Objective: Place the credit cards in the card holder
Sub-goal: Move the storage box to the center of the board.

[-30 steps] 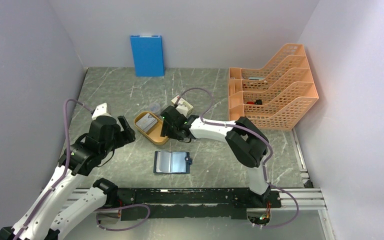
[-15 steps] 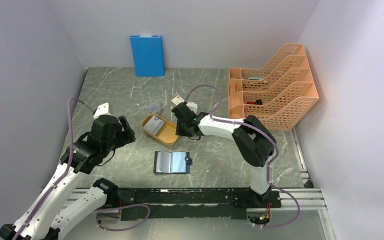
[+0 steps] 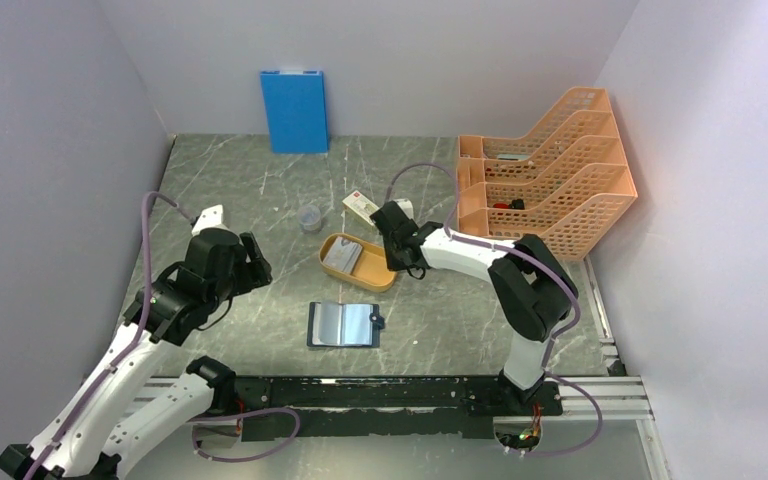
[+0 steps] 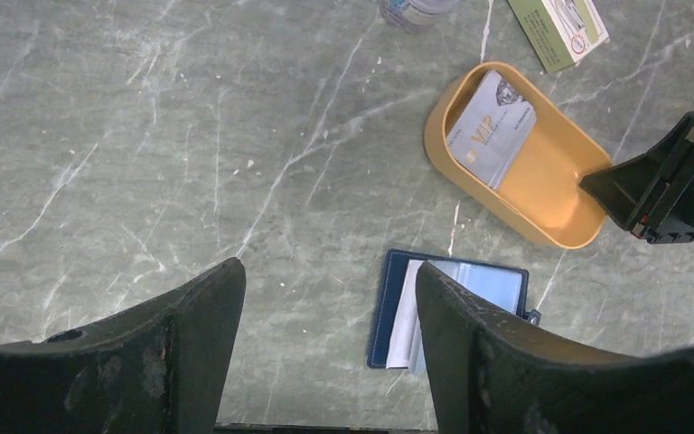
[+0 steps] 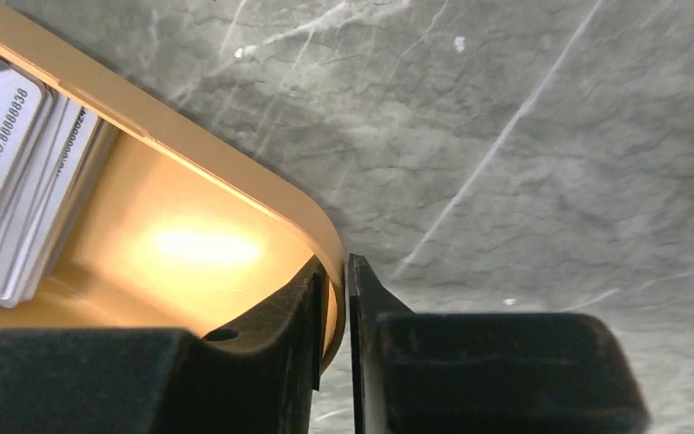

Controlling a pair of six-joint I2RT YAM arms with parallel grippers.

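The pale grey credit cards [image 3: 341,257] lie stacked in an orange oval tray [image 3: 374,277]; they also show in the left wrist view [image 4: 492,128] and the right wrist view [image 5: 9,190]. The navy card holder [image 3: 343,324] lies open on the table in front of the tray, its light blue inside up; it also shows in the left wrist view [image 4: 470,298]. My right gripper [image 3: 398,262] is shut on the tray's right rim [image 5: 323,244], one finger inside and one outside. My left gripper [image 3: 255,262] is open and empty, to the left of the tray and the holder.
A cream box with a red mark [image 3: 361,206] and a small clear cup [image 3: 309,218] lie behind the tray. A bright blue folder [image 3: 294,110] stands against the back wall. An orange mesh file rack [image 3: 550,175] fills the back right.
My right gripper has dragged the orange tray with the cards to the right and a little nearer. The cream box is now uncovered behind it. The left arm has barely moved.
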